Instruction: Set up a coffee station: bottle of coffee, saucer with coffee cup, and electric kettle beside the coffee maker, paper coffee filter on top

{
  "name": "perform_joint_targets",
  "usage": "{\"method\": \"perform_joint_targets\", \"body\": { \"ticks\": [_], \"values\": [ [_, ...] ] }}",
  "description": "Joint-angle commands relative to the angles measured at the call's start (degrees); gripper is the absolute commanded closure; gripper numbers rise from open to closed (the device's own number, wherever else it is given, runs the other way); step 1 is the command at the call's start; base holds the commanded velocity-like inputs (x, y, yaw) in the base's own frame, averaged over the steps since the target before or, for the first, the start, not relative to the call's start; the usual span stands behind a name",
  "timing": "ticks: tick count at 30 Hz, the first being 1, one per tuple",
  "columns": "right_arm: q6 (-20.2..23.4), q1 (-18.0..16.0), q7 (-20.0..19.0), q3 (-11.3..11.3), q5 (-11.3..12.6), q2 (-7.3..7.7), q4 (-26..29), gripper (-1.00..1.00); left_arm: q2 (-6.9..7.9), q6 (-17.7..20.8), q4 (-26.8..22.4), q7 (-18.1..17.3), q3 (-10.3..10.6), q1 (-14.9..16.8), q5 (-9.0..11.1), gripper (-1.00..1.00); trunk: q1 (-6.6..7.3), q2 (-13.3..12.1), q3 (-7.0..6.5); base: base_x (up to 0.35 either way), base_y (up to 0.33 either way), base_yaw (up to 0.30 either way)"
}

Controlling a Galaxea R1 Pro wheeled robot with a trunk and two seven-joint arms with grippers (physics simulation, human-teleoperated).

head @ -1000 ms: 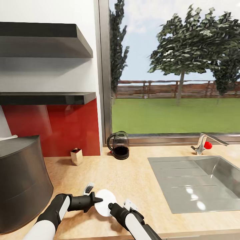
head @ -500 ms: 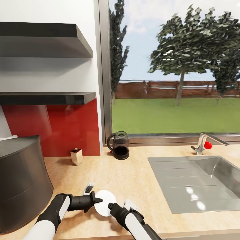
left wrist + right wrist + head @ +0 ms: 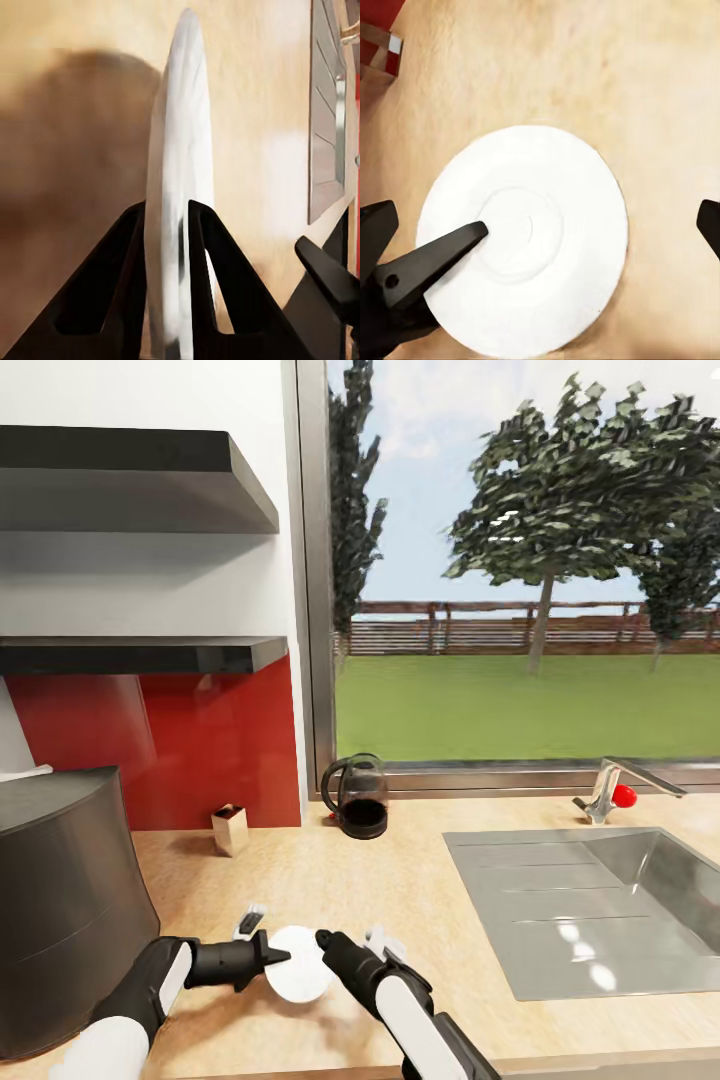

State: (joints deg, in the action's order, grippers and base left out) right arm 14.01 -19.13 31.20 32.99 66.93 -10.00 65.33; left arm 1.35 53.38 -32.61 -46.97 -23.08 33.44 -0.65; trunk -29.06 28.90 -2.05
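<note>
Saucer (image 3: 298, 977) is held over the wooden countertop (image 3: 420, 880) by the left gripper (image 3: 265, 959), whose jaws are closed on its rim, as is seen plainly in the left wrist view, where the white disc (image 3: 176, 225) is between the two fingers. The right gripper (image 3: 325, 941) is held just beside the saucer's face with its jaws spread wide and nothing between them. The saucer step is judged to be under way but not finished, since the plate has not been set down. A glass pot (image 3: 358, 797) with a dark base, which may be the kettle or the coffee maker, is seen by the window (image 3: 520, 560). The shelf (image 3: 140, 653) appears bare from this angle; bottle, filter and cup cannot be made out, so most of the task is judged to remain.
</note>
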Motion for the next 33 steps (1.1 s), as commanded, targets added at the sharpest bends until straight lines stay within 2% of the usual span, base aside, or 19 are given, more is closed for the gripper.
{"method": "perform_joint_targets", "body": {
  "ticks": [1, 3, 7, 11, 14, 17, 19, 21, 25, 33],
  "values": [
    [0.1, 0.0, 0.4, 0.0, 0.2, 0.0, 0.2, -1.0, 0.63, 0.9, -0.2, 0.0, -0.2, 0.1, -0.8, 1.0, -0.02, 0.0, 0.03, 0.0, 0.0, 0.0],
    [0.1, 0.0, 0.4, -0.1, 0.2, 0.0, 0.4, -1.0, 1.59, 2.0, -0.9, -0.1, -0.2, 0.3, -0.2, 1.0, -0.02, 0.0, 0.03, 0.0, 0.0, 0.0],
    [0.1, 0.0, 0.4, -0.4, 0.2, 0.0, 2.1, -1.0, 3.69, 3.1, -3.6, -0.1, -0.2, 0.4, 2.1, 1.0, -0.02, 0.0, 0.03, 0.0, 0.0, 0.0],
    [0.1, 0.0, 0.3, -0.6, 0.1, 0.0, 5.0, -1.0, 4.68, 3.3, -4.5, -0.1, -0.1, 0.4, 4.0, 1.0, -0.02, 0.0, 0.03, 0.0, 0.0, 0.0],
    [0.1, 0.0, 0.2, -1.5, 0.1, 0.0, 7.3, -1.0, 4.83, 3.3, -4.7, -0.1, 0.0, 0.3, 4.5, 1.0, -0.02, 0.0, 0.03, 0.0, 0.0, 0.0],
    [0.1, 0.0, 0.2, -3.6, 0.1, 0.0, 10.4, -1.0, 4.82, 3.2, -4.7, -0.1, 0.0, 0.2, 4.6, 1.0, -0.02, 0.0, 0.03, 0.0, 0.0, 0.0],
    [0.3, 0.0, 0.2, -7.5, 0.0, 0.0, 14.1, -1.0, 4.72, 3.2, -4.7, -0.1, -0.1, 0.4, 4.7, 1.0, -0.02, 0.0, 0.03, 0.0, 0.0, 0.0],
    [0.3, 0.0, 0.2, -8.6, 0.0, 0.0, 14.7, -1.0, 4.67, 3.1, -4.7, -0.1, -0.1, 0.4, 4.7, 1.0, -0.02, 0.0, 0.03, 0.0, 0.0, 0.0],
    [0.4, 0.0, 0.2, -10.0, 0.0, 0.0, 15.3, -1.0, 4.68, 3.1, -4.7, -0.1, -0.1, 0.3, 4.7, 1.0, -0.02, 0.0, 0.03, -0.009, 0.0, 0.0],
    [0.4, 0.0, 0.2, -10.3, 0.0, 0.0, 16.6, -1.0, 4.72, 3.1, -4.7, -0.1, -0.1, 0.2, 4.7, 1.0, -0.02, 0.0, 0.03, -0.263, 0.012, 0.0]
  ]
}}
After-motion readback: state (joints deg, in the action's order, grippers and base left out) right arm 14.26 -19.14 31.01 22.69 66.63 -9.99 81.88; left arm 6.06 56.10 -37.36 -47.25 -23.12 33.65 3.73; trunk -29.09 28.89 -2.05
